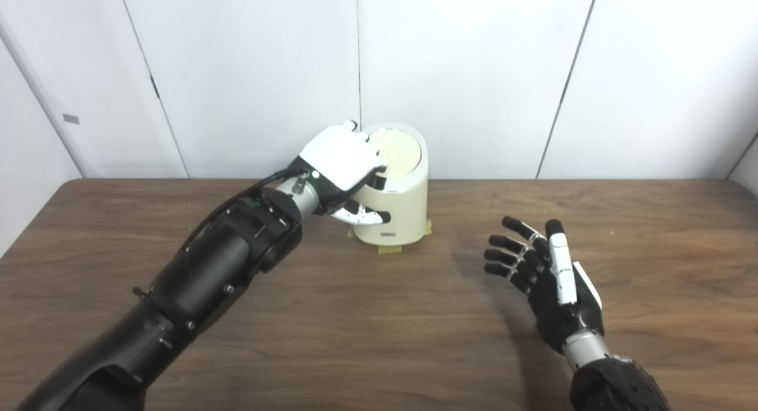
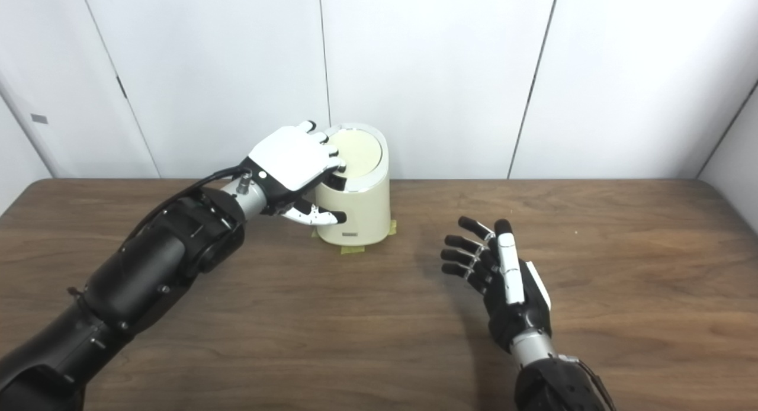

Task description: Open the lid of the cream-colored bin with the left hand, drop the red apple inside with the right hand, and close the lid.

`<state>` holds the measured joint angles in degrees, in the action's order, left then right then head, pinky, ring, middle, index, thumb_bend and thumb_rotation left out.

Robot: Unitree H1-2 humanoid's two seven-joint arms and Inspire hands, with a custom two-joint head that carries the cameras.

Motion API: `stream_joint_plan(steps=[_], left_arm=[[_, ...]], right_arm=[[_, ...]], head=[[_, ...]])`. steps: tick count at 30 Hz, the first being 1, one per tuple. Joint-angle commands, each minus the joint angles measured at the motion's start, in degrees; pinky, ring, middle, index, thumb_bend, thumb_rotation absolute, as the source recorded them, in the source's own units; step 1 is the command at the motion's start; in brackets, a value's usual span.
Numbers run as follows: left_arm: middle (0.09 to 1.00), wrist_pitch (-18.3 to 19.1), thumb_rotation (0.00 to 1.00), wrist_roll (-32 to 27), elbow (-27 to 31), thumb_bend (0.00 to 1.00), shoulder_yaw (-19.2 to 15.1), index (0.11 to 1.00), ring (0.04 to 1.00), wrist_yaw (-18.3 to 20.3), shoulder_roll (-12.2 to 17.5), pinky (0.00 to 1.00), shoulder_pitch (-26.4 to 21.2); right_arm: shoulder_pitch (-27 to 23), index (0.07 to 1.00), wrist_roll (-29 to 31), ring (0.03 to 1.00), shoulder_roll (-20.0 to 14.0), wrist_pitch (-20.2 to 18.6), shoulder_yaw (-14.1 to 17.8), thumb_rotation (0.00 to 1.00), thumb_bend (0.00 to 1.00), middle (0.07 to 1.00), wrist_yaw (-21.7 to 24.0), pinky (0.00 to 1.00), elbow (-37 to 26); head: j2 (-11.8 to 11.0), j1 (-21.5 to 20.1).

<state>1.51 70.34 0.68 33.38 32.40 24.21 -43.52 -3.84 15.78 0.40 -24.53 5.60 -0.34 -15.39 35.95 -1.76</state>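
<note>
Your left hand (image 1: 340,162) rests on the cream bin's (image 1: 398,215) closed lid (image 1: 398,151), fingers curled over its edge. Your right hand (image 1: 548,281) hovers empty above the table (image 1: 379,316), fingers spread.

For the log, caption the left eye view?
Left hand on the closed lid of the bin; right hand open, empty; no apple visible.

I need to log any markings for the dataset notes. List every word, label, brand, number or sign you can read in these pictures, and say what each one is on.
No text can be read in either view.
Cream-colored bin: a small dark label low on its front, too small and blurred to read.
Wall: a small grey plate at the left, with no legible marking.
Left hand and right hand: no visible lettering.
</note>
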Motion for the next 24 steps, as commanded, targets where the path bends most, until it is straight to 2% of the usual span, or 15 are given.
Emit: stream_joint_plan(steps=[1, 5, 10, 13, 15, 18, 21, 24], left_arm=[[0.909, 0.18, 0.75, -0.64, -0.31, 0.53, -0.59, 0.837, 0.948, 4.74, 0.84, 1.0, 0.62], [0.891, 1.1, 0.73, -4.33, 4.36, 0.53, -3.63, 0.827, 0.934, 7.12, 0.35, 0.99, 1.69], [0.863, 1.39, 0.66, -9.93, 10.51, 0.53, -8.37, 0.823, 0.908, 7.26, -0.22, 0.95, 3.34], [0.842, 0.9, 0.54, -12.94, 13.45, 0.51, -11.5, 0.809, 0.883, 4.87, -0.56, 0.9, 4.65], [0.815, -0.32, 0.46, -13.97, 15.15, 0.5, -13.09, 0.797, 0.844, 2.92, -0.35, 0.82, 5.77], [0.803, -0.41, 0.36, -15.5, 17.95, 0.5, -15.78, 0.795, 0.823, 1.38, -0.63, 0.77, 8.1], [0.789, -0.39, 0.28, -16.67, 20.03, 0.5, -18.14, 0.784, 0.803, -0.97, -1.2, 0.75, 10.76], [0.778, 0.84, 0.27, -18.79, 21.63, 0.48, -21.23, 0.771, 0.769, -4.68, -2.94, 0.67, 15.17]], right_arm=[[-1.91, 0.745, 0.39, 0.628, 0.19, 1.68, 0.16, 0.89, 0.43, 0.647, 0.32, 0.6, -1.94], [-1.97, 0.748, 0.53, 0.633, 0.17, 1.52, 0.4, 0.88, 0.42, 0.647, 0.29, 0.6, -2.03], [-2.04, 0.745, 0.45, 0.63, 0.15, 1.57, 0.49, 0.86, 0.42, 0.646, 0.29, 0.6, -1.88], [-2.12, 0.744, 0.41, 0.628, 0.31, 1.5, 0.51, 0.86, 0.42, 0.647, 0.17, 0.59, -1.81], [-2.13, 0.748, 0.44, 0.626, 0.26, 1.71, 0.47, 0.85, 0.42, 0.646, 0.35, 0.59, -1.69], [-2.12, 0.749, 0.42, 0.625, 0.36, 1.9, 0.44, 0.84, 0.42, 0.648, 0.37, 0.59, -1.52], [-2.16, 0.746, 0.4, 0.627, 0.42, 1.96, 0.47, 0.83, 0.42, 0.649, 0.33, 0.59, -1.45], [-2.26, 0.743, 0.39, 0.628, 0.43, 1.91, 0.49, 0.82, 0.43, 0.646, 0.29, 0.59, -1.44]], head=[[0.01, -0.08], [0.13, -0.26], [0.13, -0.35], [0.11, -0.38], [0.11, -0.38], [-0.03, -0.57], [0.04, -0.58], [-0.01, -0.62]])
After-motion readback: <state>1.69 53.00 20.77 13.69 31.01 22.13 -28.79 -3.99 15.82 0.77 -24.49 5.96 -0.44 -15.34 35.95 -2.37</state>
